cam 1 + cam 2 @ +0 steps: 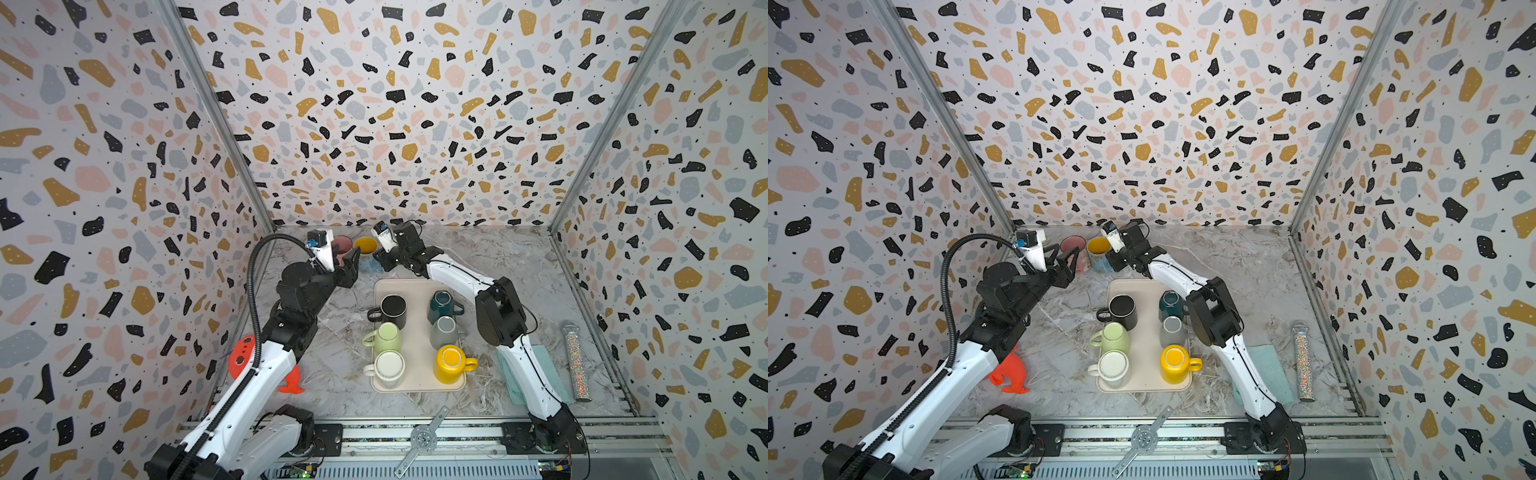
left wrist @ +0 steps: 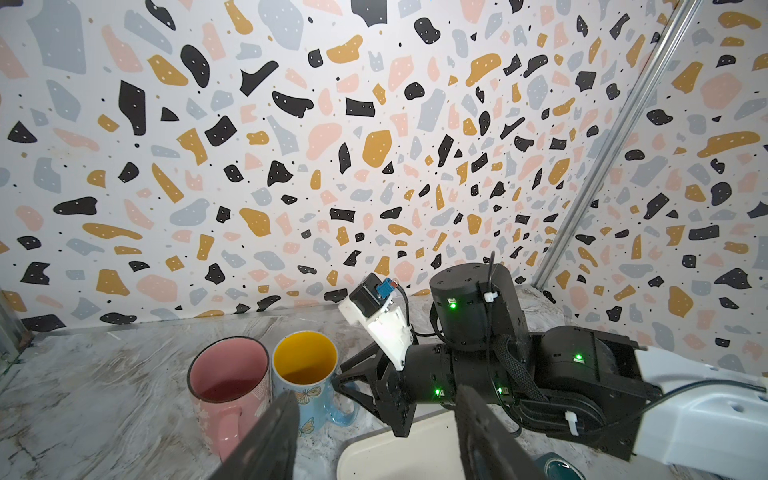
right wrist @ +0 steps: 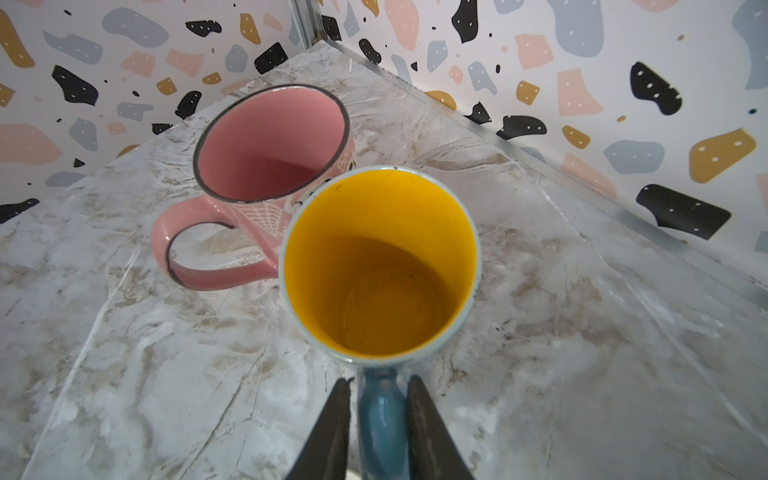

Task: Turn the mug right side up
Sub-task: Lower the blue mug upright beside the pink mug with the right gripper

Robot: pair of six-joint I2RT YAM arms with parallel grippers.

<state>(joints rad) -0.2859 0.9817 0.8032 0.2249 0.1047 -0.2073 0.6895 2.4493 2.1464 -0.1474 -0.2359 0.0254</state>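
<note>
The right tool had its jaws narrowly parted around the handle of the blue mug; whether they pinched it could not be told. The mug stood directly ahead, mouth up on the surface, beside the pink mug. Backing straight along the handle looked safest. The left tool hung half-open and empty.

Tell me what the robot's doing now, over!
Left gripper open, empty. Right gripper straddles handle of blue mug, grip unclear. Mug upright; pink mug close beside.

Blue butterfly mug, yellow inside
</note>
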